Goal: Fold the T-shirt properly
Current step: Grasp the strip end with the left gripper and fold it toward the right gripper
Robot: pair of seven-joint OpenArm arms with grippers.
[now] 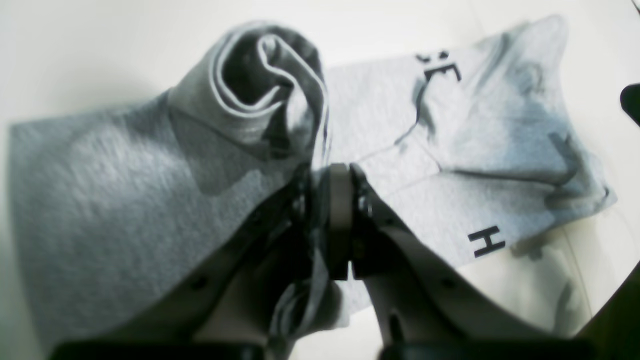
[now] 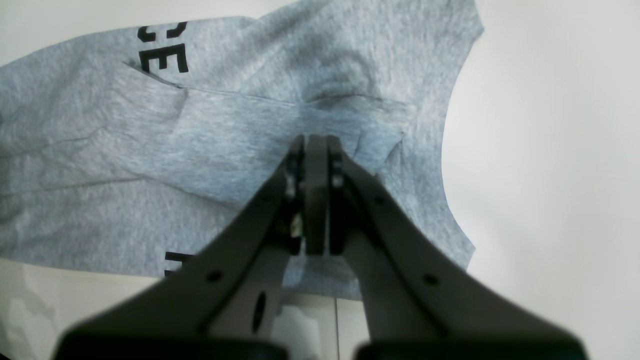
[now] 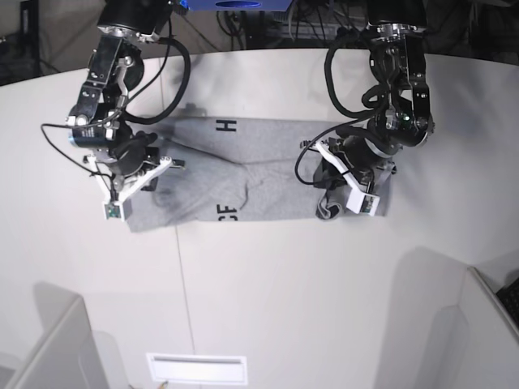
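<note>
White table [image 3: 268,292], grey T-shirt [image 3: 268,174], left fingers [image 1: 340,220] pinching cloth

white table [image 3: 268,284], dark cables [image 3: 243,20] behind

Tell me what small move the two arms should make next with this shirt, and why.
Probably lift the left gripper's end a little and carry it across the shirt. The left gripper is shut on a bunched, rolled edge of the T-shirt, and the right gripper is shut but empty above the other end. The middle lies flat on the table, lettering showing, and the sides are already folded in.
</note>
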